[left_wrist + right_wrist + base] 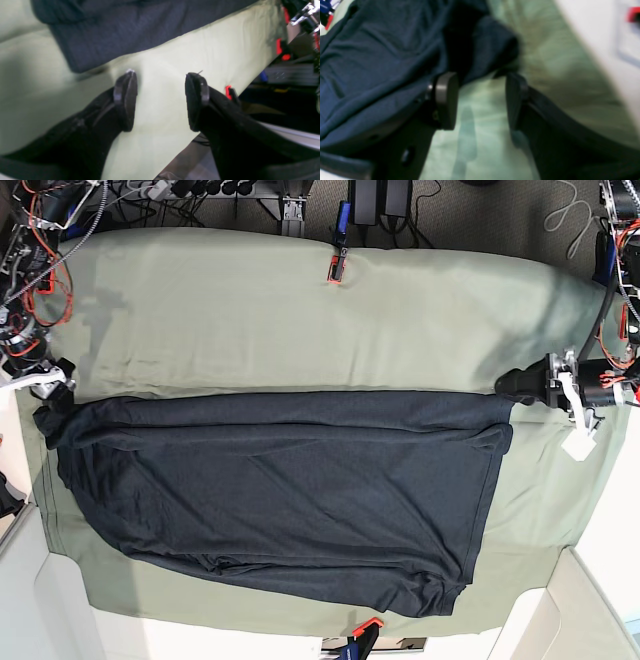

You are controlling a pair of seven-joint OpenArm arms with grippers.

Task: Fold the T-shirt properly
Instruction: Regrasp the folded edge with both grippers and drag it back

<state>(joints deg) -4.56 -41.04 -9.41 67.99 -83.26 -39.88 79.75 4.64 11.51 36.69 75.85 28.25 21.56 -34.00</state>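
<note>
1. Black fingers [125, 100] of the left gripper [161, 100] stand apart over bare green cloth [162, 75], holding nothing; the shirt's hemmed edge lies just beyond them.
2. Right gripper [481, 100] is likewise spread and empty, above the shirt's [375, 65] edge.
3. From the base view, the shirt [290, 490] lies spread across the cloth's middle, folded lengthwise, with a gripper at each upper corner.
</note>
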